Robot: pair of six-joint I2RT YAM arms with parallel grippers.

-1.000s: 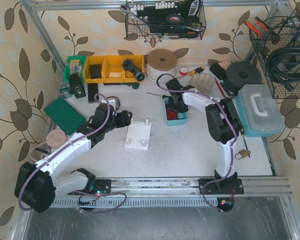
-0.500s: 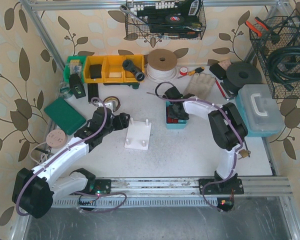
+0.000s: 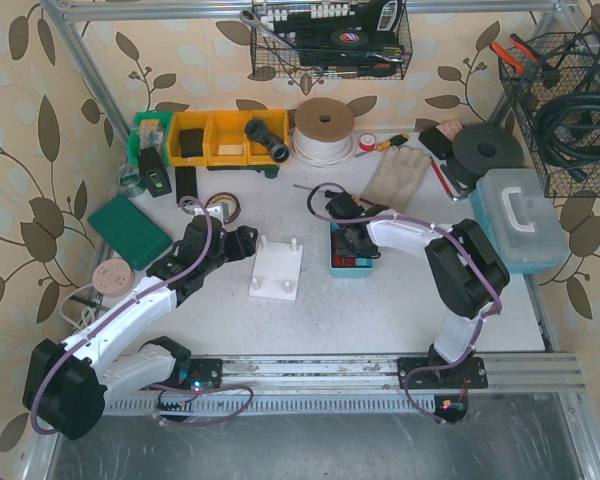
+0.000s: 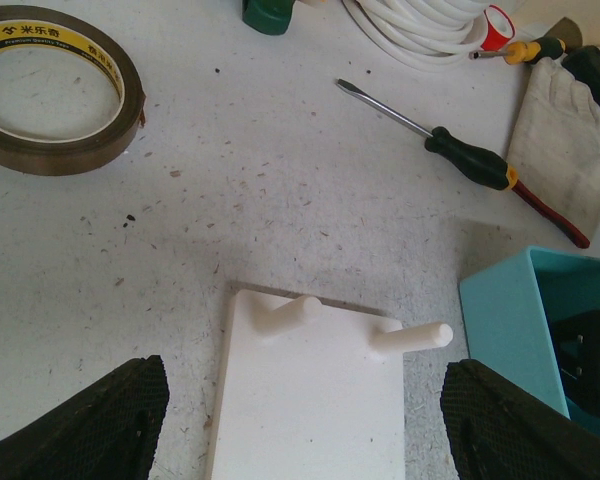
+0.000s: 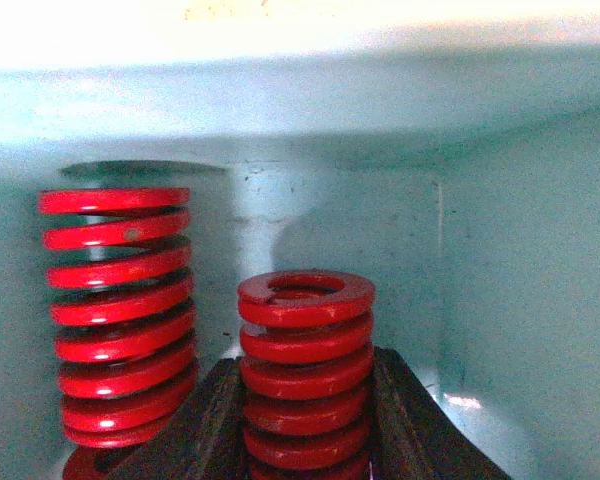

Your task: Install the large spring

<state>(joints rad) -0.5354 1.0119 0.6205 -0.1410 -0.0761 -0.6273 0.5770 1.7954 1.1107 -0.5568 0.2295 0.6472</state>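
While my right tool (image 5: 305, 410) sat inside the teal bin (image 5: 500, 300), its 2 fingers were clamped against the sides of an upright red spring (image 5: 305, 330), another red spring (image 5: 120, 310) lying just beside it. My left tool (image 4: 310, 425) hung released over the white base (image 4: 300, 390) with 4 pegs (image 4: 410, 338) on the tabletop (image 4: 280, 180).

From overhead you can't see the right tool (image 5: 306, 372): its wrist covers it inside the teal bin (image 3: 342, 264). On the right wrist camera, the bottom edge cuts off the lower coils of the clamped red spring (image 5: 306, 340) and both fingers (image 5: 215, 420), and the bin's rim is washed out. On the left wrist camera, the white peg plate (image 4: 310, 410) runs off the bottom. The left tool (image 4: 300, 380) shows only its fingers (image 4: 90, 420), clipped at the corners.
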